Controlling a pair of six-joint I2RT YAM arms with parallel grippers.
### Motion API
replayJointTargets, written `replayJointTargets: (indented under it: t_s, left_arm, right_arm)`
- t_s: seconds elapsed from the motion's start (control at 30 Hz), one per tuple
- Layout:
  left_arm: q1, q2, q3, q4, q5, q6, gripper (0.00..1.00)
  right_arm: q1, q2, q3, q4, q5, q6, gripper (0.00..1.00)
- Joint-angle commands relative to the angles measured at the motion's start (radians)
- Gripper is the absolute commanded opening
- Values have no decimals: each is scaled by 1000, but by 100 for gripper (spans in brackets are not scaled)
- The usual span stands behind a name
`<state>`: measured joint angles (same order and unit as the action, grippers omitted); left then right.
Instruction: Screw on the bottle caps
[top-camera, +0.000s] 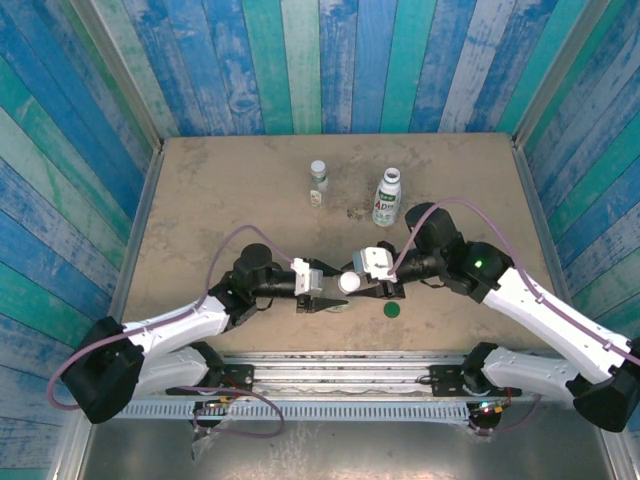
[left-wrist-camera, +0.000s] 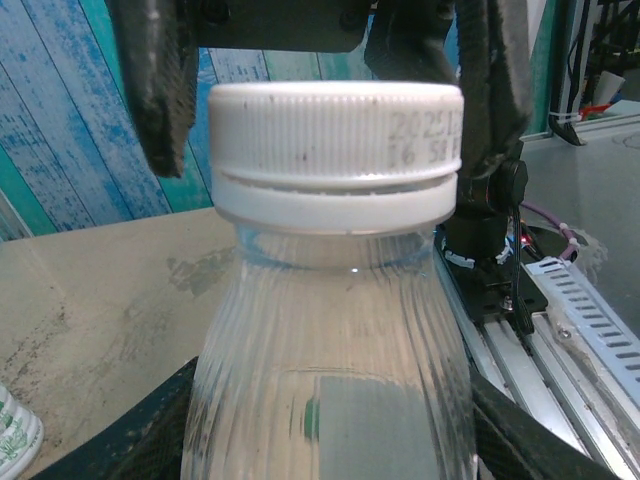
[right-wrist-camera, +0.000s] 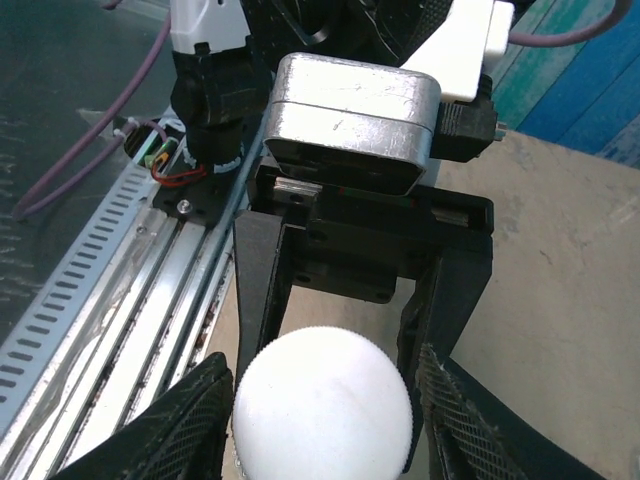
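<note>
A slim clear bottle (left-wrist-camera: 330, 380) with an olive label is held upright in the air above the table's front part. My left gripper (left-wrist-camera: 330, 445) is shut on its body. On its neck sits a white cap (left-wrist-camera: 335, 130), seen from above in the top view (top-camera: 349, 283). My right gripper (right-wrist-camera: 325, 425) comes down over this cap, its mesh pads (right-wrist-camera: 195, 425) against the cap's two sides. A dark green cap (top-camera: 392, 310) lies loose on the table just right of the grippers. At the back stand a tiny clear bottle (top-camera: 318, 178) and a white-wrapped bottle (top-camera: 387, 200), only the first topped with a white cap.
Metal rails (top-camera: 340, 365) run along the near edge below the arms. Blue plank walls (top-camera: 90, 200) close in the table on three sides. Bare tabletop (top-camera: 220, 190) spreads at the left and back.
</note>
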<state>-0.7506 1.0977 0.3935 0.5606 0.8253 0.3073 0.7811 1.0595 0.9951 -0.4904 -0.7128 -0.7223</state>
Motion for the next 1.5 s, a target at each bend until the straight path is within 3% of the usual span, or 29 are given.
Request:
replayJointTargets:
  t_s: [0.0,0.13,0.23,0.3,0.47,0.67,0.83,0.97,1.03,1.13,1.23,1.37,1.47]
  left_arm:
    - [1,1,26,-11,1,5,49]
    - [2,-6,26,4,-24,-10,50]
    - [2,-8,26,42,-135,-61,50]
    - [2,-1,21,102,-217,-95,49]
    - [2,46,18,291,-473,-155,48]
    - [0,149,103,308,-742,-159,47]
    - [-6,237,124,376,-870,-178,47]
    - [-2,232,122,346,-832,-181,48]
    - [19,218,105,333,-765,-205,48]
    - [77,203,72,335,-594,-272,50]
    - [106,174,42,343,-381,-272,49]
    - [109,164,82,228,-121,-242,49]
    - [109,167,78,279,8,-289,48]
  right_arm:
    - [-4,10,20,4,-28,16,47]
    - [-4,24,21,4,8,48,40]
    - [-4,26,11,43,58,121,27]
    - [-4,29,-3,114,126,251,21]
    - [-3,59,-33,303,430,664,4]
    - [65,128,-24,363,858,1039,0]
    - [104,164,-2,339,1039,1131,1]
    - [100,164,20,324,975,1061,15]
    - [87,143,16,334,886,978,37]
    - [62,87,0,335,756,865,54]
    - [23,12,-33,339,633,778,61]
    - [-15,-59,-53,315,482,707,60]
    - [-23,-69,-32,258,377,639,60]
